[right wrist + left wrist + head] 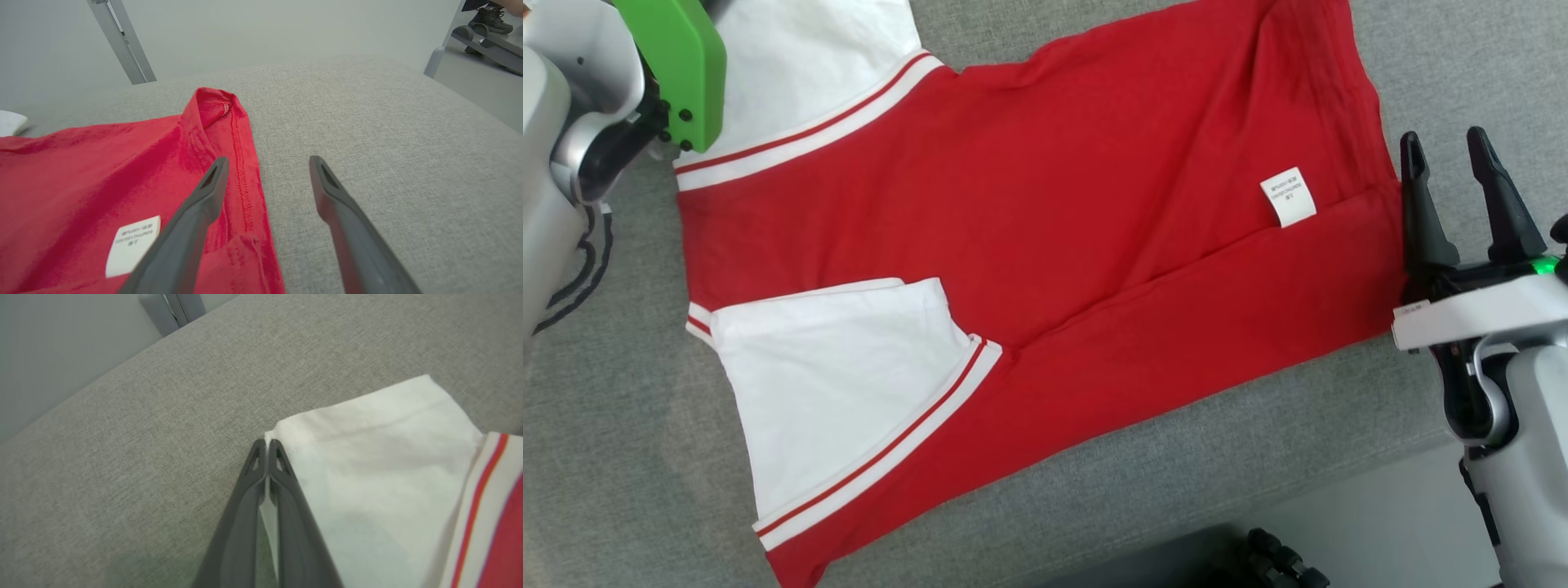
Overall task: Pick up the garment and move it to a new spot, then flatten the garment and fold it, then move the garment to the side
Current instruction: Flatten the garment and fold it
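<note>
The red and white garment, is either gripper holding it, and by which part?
The left gripper is shut on the garment, fingers pinching the edge of the white sleeve near its corner. The right gripper is open, holding nothing.

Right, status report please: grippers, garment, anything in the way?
Left gripper shut on garment, white sleeve corner. Right gripper open at red hem. Garment partly folded; nothing obstructing.

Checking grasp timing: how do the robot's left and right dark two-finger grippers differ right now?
The left gripper is shut; the right gripper stands open. The left pinches a corner of the white sleeve of the red and white garment; the right holds nothing. The left is at the sleeve; the right straddles the red hem, one finger over red cloth, one over the grey fabric surface. Both sit at the garment's edges.
</note>
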